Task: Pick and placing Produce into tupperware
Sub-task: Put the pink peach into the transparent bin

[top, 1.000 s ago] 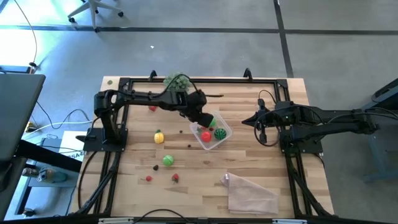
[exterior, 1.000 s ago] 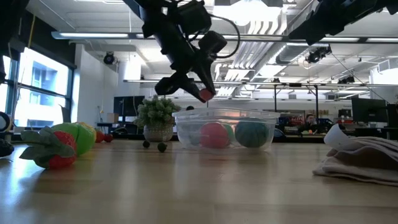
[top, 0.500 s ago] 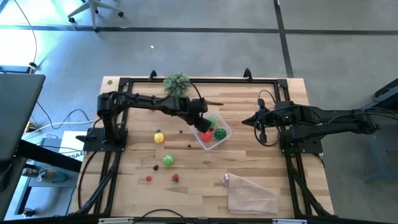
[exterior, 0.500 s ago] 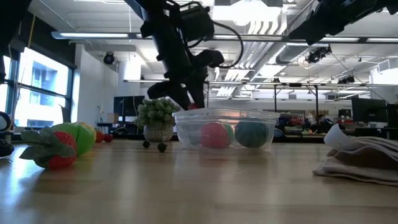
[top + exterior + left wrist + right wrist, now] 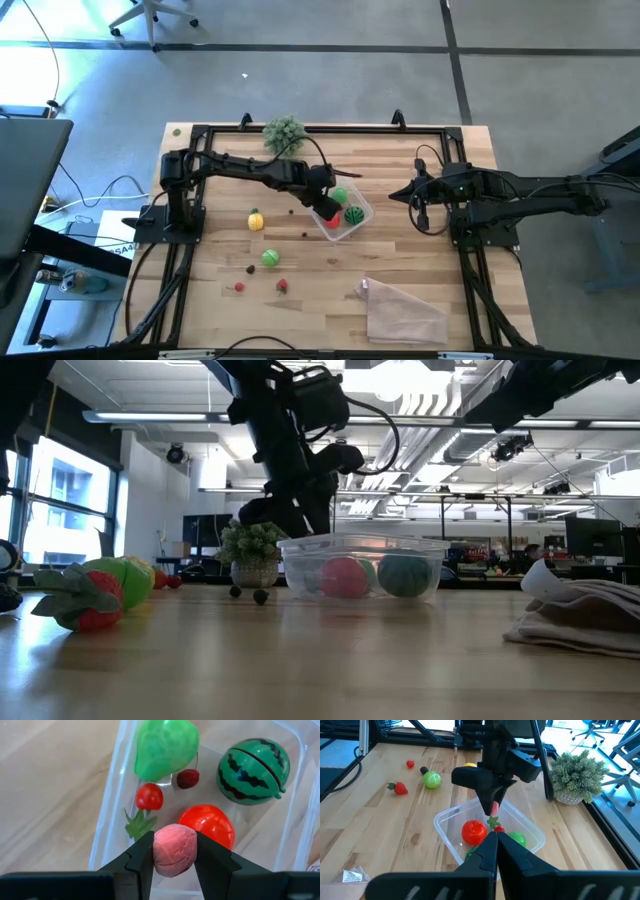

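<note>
- High view: the left pincer (image 5: 325, 205) hangs over the near-left edge of the clear tub (image 5: 362, 212), w/ the melon ball (image 5: 353, 213) and a green fruit (image 5: 339, 196) inside. More toys lie loose on the wood counter (image 5: 430, 260): a yellow one (image 5: 256, 219), a green ball (image 5: 270, 257), a strawberry (image 5: 283, 285). The right pincer (image 5: 415, 203) waits off to the right, squeezed closed on nothing. A folded cloth (image 5: 405, 310) sits near the front; a leafy clump (image 5: 285, 131) at the back.
- Low view: the left pincer's tips dip just at the tub's rim (image 5: 400, 542). Tub looks thin and light, so I think a bump could slide it on the smooth counter. Behind is a big office room w/ ceiling lights and windows.
- Left wrist view: the fingers (image 5: 142, 857) pinch a small pink fruit (image 5: 174, 850) by its two sides, right over the tub. It looks rough, small and light, prob. a bit squashy. Holding it across the middle seems best; it's round, so it may roll once let go. Below lie a red tomato (image 5: 210, 823), a small red fruit (image 5: 149, 796) and a dark cherry (image 5: 188, 778).
- Right wrist view: the tub sits mid-counter, well apart from the loose toys; the clump stands beside it.
</note>
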{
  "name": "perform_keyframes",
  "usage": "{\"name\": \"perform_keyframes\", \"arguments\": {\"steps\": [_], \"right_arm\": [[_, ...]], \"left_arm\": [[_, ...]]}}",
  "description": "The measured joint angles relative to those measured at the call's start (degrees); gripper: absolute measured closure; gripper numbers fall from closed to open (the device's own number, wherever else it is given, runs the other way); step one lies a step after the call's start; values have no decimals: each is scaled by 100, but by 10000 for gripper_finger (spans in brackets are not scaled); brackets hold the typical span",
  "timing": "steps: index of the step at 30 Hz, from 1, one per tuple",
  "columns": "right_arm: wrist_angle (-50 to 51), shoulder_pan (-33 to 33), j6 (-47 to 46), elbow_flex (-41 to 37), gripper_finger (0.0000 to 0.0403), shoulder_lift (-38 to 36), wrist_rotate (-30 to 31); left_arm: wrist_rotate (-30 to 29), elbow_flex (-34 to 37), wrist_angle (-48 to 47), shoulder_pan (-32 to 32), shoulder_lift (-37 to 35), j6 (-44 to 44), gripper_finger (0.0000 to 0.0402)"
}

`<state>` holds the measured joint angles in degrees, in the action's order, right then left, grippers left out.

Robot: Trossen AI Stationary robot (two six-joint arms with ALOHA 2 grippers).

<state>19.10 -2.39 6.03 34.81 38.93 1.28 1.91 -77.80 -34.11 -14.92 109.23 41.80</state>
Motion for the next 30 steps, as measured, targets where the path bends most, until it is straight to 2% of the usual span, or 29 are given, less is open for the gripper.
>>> {"name": "perform_keyframes", "arguments": {"steps": [30], "right_arm": [[-3, 2, 0, -1, 402, -1, 0]], "left_arm": [[-2, 0, -56, -4, 4, 107, 284]]}}
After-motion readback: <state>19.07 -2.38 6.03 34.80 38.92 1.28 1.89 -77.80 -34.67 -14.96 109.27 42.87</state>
